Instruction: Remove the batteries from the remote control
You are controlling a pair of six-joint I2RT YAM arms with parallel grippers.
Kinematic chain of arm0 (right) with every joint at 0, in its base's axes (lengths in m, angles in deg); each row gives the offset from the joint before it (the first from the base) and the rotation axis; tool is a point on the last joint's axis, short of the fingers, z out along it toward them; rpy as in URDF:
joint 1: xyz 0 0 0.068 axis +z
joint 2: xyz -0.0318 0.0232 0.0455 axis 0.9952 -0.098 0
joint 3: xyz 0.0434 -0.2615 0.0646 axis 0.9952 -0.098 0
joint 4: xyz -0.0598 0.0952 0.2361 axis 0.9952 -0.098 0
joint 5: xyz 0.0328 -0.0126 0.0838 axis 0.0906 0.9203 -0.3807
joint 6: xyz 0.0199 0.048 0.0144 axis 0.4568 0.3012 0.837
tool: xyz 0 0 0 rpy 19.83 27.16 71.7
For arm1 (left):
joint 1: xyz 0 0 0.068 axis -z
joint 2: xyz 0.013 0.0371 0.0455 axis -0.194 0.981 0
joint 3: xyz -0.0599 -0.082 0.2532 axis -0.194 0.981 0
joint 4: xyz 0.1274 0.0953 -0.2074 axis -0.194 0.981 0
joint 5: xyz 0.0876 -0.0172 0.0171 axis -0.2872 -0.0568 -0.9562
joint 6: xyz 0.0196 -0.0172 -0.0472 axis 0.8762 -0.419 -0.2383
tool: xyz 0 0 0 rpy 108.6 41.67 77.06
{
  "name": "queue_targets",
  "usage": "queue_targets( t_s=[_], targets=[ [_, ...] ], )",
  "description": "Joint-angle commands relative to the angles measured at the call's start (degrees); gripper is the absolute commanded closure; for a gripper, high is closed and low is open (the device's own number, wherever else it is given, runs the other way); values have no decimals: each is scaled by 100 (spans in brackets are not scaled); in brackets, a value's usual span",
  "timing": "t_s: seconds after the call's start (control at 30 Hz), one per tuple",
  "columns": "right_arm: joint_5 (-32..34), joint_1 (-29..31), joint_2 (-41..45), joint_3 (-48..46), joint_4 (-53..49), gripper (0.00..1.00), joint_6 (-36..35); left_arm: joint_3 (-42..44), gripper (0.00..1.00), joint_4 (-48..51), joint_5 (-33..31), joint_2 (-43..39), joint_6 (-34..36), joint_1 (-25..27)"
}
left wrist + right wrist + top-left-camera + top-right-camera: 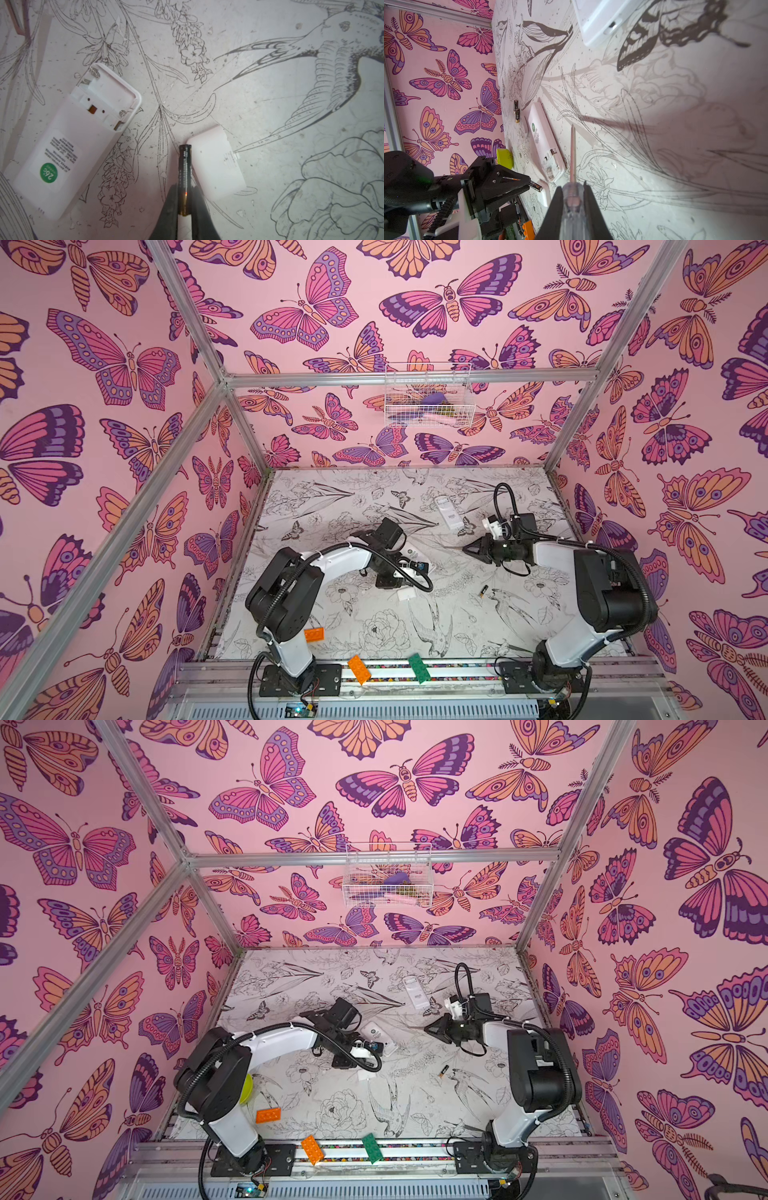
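Pinches one battery (184, 166) by its copper end in the left gripper (184, 187), lengthwise between the dark fingers, low over the flower-printed table (270, 104) and just beside a loose white battery cover (216, 164); cannot tell whether it touches the surface.

Clamps the right gripper (573, 187) tight on the clear handle of a thin grey metal tool (572, 149), with the tip aimed left toward the remote control (544, 141).

Shows that white remote control lying face down near the held battery, green sticker up, with its battery bay (104, 97) uncovered and the springs bare.

Shows a second battery (483, 592) alone on the table in both top views, right of the cover and nearer than the right gripper, well apart from the remote control.

Picks out two more batteries (517, 117) in the right wrist view, roughly end to end on the table beyond the closed end of the remote control, toward the left wall.

Shows another white remote (446, 512) flat at the far right, just beyond the right gripper.

Rounds off the scene with orange bricks (358, 670) and a green brick (419, 668) along the near edge, and a wire basket (428, 396) hung on the far wall.
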Motion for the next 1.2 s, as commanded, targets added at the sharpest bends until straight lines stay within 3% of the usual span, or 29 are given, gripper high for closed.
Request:
queue_targets(
  t_s=[0.0, 0.3, 0.8, 1.03, 1.17],
  targets=[
    [-2, 22, -49, -23, 115, 90, -9, 146, 100, -299, -94, 146, -77, -95],
    [85, 22, -98, -58, 21, 81, -207, 338, 95, -651, -311, 275, 21, -170],
    [293, 22, -256, 132, -540, 68, -621, 422, 60, -760, -522, -110, -136, -221],
    [648, 21, -239, 330, -1073, 59, -852, 279, 47, -600, -535, -463, -499, -287],
    [745, 20, -116, 316, -1075, 57, -799, -29, 39, -374, -352, -636, -1059, -599]
  ],
)
